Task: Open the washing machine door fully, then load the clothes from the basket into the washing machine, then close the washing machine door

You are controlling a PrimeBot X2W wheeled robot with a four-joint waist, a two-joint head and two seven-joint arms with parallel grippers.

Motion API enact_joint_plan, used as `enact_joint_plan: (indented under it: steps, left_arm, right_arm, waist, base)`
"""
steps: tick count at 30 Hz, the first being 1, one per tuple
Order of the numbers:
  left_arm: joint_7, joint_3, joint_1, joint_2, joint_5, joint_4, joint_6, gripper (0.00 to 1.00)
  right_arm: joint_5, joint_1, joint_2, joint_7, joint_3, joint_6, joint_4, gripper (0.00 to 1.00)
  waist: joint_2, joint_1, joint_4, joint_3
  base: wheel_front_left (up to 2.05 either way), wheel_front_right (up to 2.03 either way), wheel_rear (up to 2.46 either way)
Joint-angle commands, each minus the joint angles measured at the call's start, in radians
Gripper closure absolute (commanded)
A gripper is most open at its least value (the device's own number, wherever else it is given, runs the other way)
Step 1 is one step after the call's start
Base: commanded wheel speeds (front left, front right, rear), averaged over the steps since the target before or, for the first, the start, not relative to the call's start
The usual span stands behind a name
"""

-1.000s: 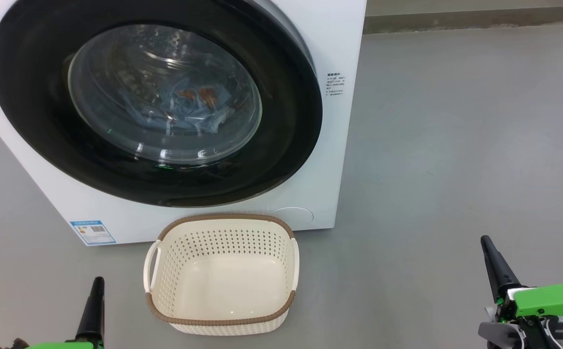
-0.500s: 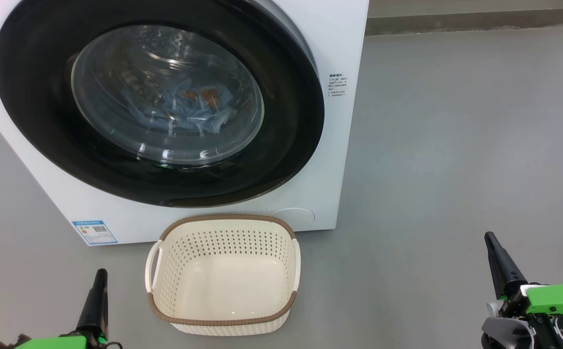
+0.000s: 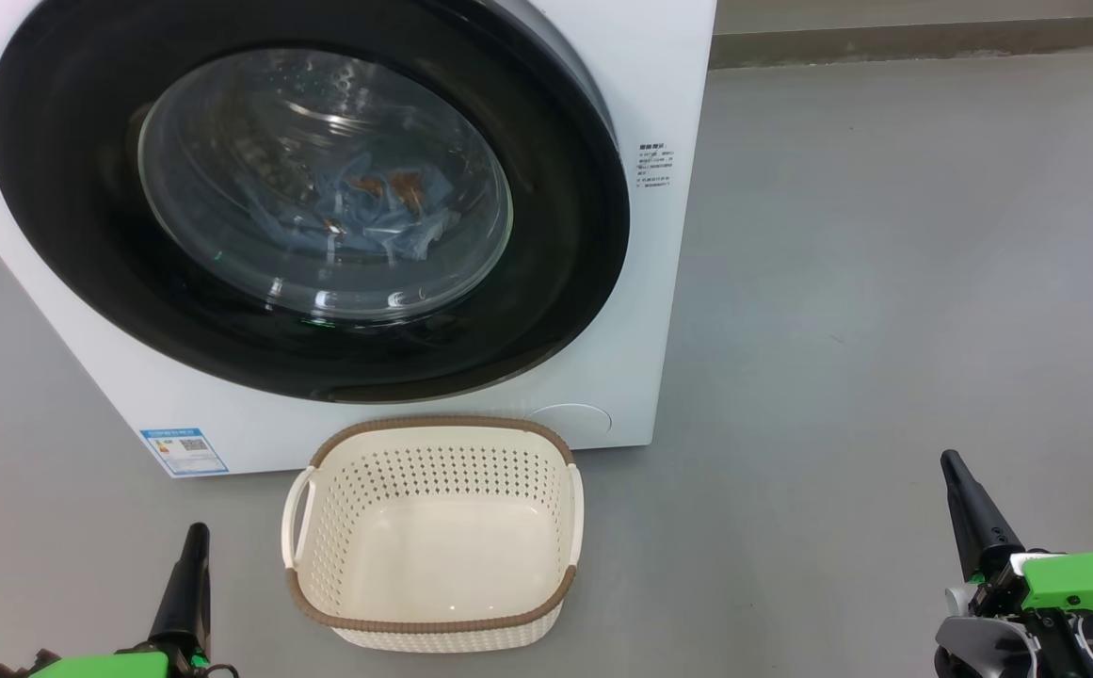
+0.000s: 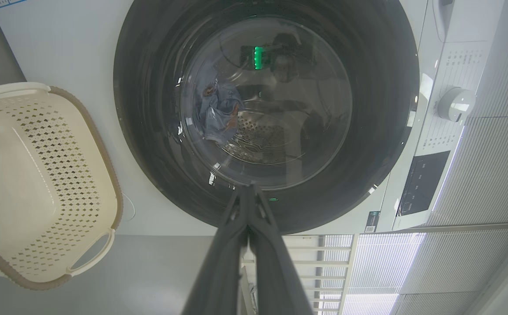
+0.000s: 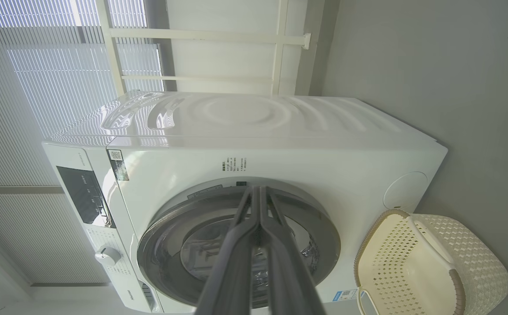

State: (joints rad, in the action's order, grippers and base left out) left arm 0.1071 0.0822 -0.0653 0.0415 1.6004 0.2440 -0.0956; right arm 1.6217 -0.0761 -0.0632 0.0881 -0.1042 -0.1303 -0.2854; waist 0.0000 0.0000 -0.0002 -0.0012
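Note:
The white washing machine (image 3: 659,85) stands with its round black door (image 3: 66,188) closed flat against the front. Through the glass window the light blue clothes (image 3: 367,221) with orange-brown prints lie inside the drum; they also show in the left wrist view as the clothes (image 4: 216,111). The cream basket (image 3: 433,565) sits empty on the floor in front of the machine. My left gripper (image 3: 194,535) is shut at the lower left, left of the basket. At the lower right my right gripper (image 3: 953,463) is shut, well away from the machine. Both hold nothing.
Grey floor (image 3: 885,282) spreads wide to the right of the machine. A blue label sticker (image 3: 183,451) marks the machine's lower front corner. The control panel with a knob (image 4: 455,103) is on the machine's upper front. Window blinds (image 5: 39,87) stand behind the machine.
Both grippers rose slightly in the head view over the first half second, along with a small camera shift. Nothing has moved since.

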Motion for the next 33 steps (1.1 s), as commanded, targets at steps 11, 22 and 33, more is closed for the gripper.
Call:
enact_joint_plan:
  steps: [11, 22, 33]
  left_arm:
    - [0.006, 0.033, -0.045, 0.009, 0.007, -0.032, -0.001, 1.00]
    - [0.006, 0.033, -0.045, 0.009, 0.007, -0.032, -0.001, 1.00]
    - [0.006, 0.034, -0.045, 0.009, 0.007, -0.032, -0.001, 1.00]
  right_arm:
    - [0.010, -0.044, -0.008, 0.003, 0.017, 0.000, 0.031, 1.00]
    - [0.011, -0.044, -0.009, 0.003, 0.018, 0.000, 0.031, 1.00]
    - [0.012, -0.044, -0.010, 0.002, 0.019, 0.000, 0.031, 1.00]
  waist:
    - [0.0000, 0.0000, 0.000, 0.000]
    - [0.0000, 0.0000, 0.000, 0.000]
    - [0.0000, 0.0000, 0.000, 0.000]
  base:
    - [0.00, 0.00, 0.00]
    - [0.00, 0.00, 0.00]
    - [0.00, 0.00, 0.00]
